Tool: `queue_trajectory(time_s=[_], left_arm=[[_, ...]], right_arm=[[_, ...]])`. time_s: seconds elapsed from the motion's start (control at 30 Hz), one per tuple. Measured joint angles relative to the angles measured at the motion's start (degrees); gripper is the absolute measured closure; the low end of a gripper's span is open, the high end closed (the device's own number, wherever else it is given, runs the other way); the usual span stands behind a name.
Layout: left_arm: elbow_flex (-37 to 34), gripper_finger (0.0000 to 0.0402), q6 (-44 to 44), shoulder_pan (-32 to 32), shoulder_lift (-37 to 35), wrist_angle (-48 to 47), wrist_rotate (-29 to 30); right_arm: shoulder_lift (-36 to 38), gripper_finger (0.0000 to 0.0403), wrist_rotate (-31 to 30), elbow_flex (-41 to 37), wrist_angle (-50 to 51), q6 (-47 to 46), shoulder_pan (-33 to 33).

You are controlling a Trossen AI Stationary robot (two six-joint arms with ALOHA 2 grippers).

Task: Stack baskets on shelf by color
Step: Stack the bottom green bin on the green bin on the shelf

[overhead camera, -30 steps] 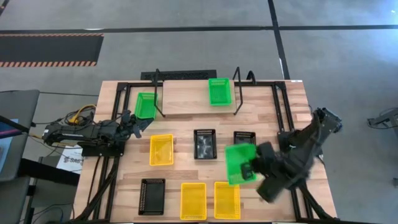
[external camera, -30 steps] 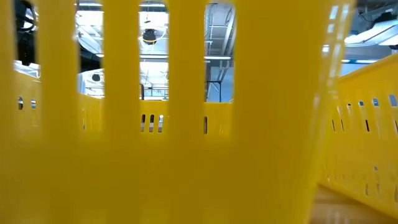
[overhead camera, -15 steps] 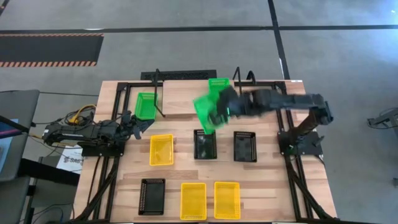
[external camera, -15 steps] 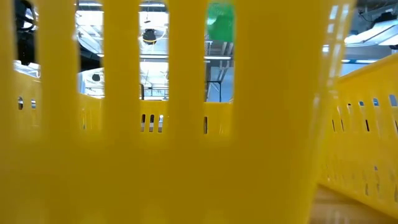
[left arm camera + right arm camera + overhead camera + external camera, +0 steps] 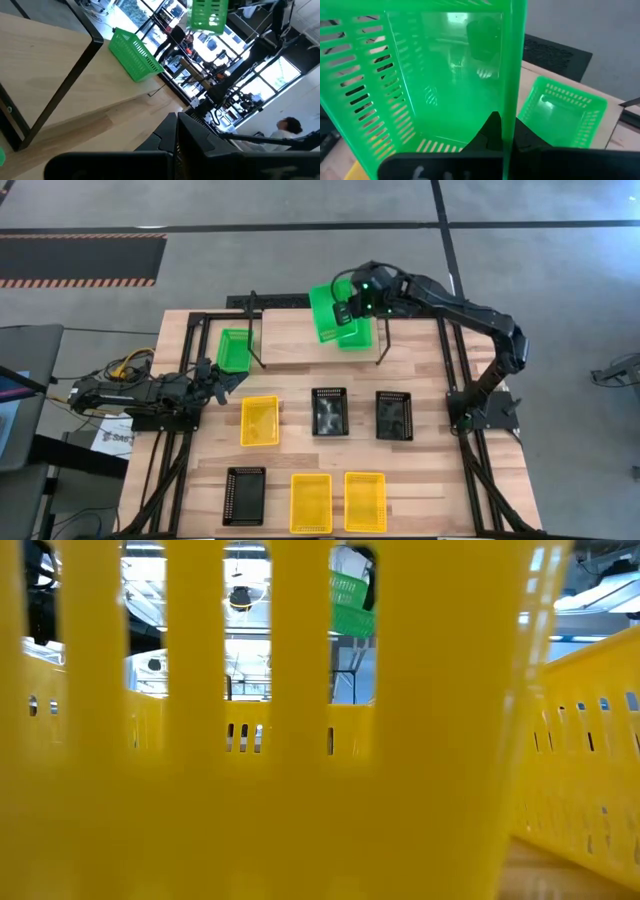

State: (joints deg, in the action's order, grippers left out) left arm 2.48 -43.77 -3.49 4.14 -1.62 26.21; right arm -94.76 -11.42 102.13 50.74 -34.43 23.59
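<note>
My right gripper (image 5: 350,307) is above the shelf (image 5: 295,345), shut on a green basket (image 5: 326,312) that hangs tilted in the air; the left wrist view also shows this basket (image 5: 207,14) aloft. A second green basket (image 5: 353,332) rests by its bottom on the shelf's wood, just right of the held one. A third green basket (image 5: 235,348) sits by the shelf's left looped end. Three yellow baskets (image 5: 260,421) and three black ones (image 5: 329,411) lie on the table. My left gripper (image 5: 222,378) waits at the table's left, shut. My right gripper has one side wall of the green basket (image 5: 508,100) pinched at its rim, one finger inside the basket and one finger (image 5: 522,137) outside. The fingers reach it from the table's right. The basket is lifted clear and tilted above the shelf.
A yellow basket (image 5: 300,790) stands right against the low camera and blocks most of that view. The shelf's upright looped ends (image 5: 383,330) flank the wood surface. The shelf's left and middle wood is bare. Beyond the table, a person (image 5: 287,127) shows in the room.
My right gripper has swung from the table's near right, up and toward the far edge, carrying the green basket across the black baskets to a spot above the shelf. The basket has stayed in the hold and now hangs tilted beside the green basket on the shelf.
</note>
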Motion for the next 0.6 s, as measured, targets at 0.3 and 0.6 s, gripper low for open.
queue_trajectory(time_s=[0.3,0.6], left_arm=[[0.00,0.0401,0.57,-0.02,0.00,-0.04,-0.50],[0.00,0.0401,0.55,-0.01,0.00,-0.02,-0.48]], right_arm=[[-0.17,0.0400,0.89,0.00,0.05,-1.51,2.09],[-0.19,0.0400,-0.40,0.00,3.05,-2.92,4.92]])
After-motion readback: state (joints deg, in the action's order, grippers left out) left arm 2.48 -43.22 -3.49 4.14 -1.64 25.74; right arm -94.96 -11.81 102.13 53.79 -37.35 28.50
